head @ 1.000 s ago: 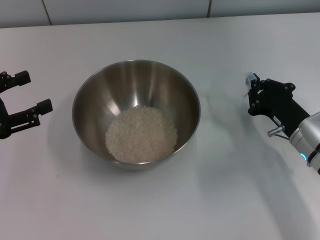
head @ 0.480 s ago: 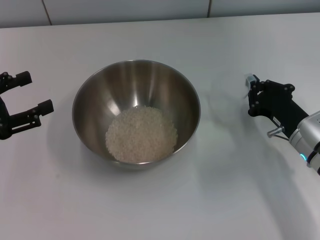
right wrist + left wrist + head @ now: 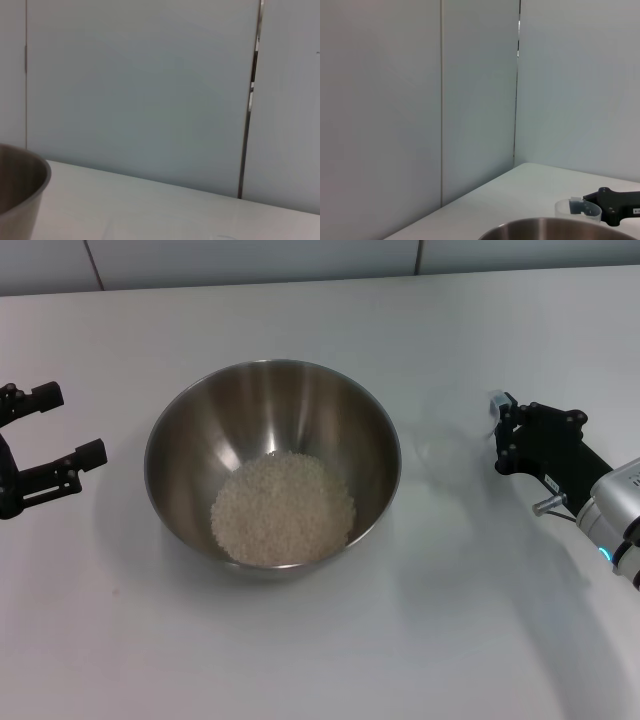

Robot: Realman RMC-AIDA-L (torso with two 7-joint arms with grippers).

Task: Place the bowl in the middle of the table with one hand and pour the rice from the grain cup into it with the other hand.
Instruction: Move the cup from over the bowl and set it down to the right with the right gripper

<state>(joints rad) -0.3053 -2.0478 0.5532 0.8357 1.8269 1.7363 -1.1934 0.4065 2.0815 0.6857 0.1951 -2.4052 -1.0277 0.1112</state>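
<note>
At the middle of the plain white table (image 3: 300, 660), seen from the head camera: a large round stainless-steel bowl (image 3: 273, 410), upright, with a pale heap of off-white rice (image 3: 283, 508) lying on its floor. Left of the bowl, well apart from it, the black left gripper (image 3: 55, 426), hovering with its two fingers spread wide and nothing between them. Right of the bowl, also apart from it, the black right gripper (image 3: 497, 435) on its silver-grey arm, with the small clear plastic grain cup (image 3: 440, 452) as a faint see-through outline between bowl and gripper, just beside the fingertips; whether the fingers are clamped on it or merely near it cannot be told.

From the left wrist camera: only the far rim of the steel bowl (image 3: 555, 227) along the frame edge, beyond it the clear grain cup (image 3: 577, 208) standing upright on the table (image 3: 520, 185), right against the right gripper's black body (image 3: 615, 202); grip impossible to judge here too. Grey wall panels (image 3: 420, 100) behind.

From the right wrist camera: a curved edge of the steel bowl (image 3: 20, 195) at one side, white table (image 3: 175, 215) and grey wall panels (image 3: 140, 90) beyond.
</note>
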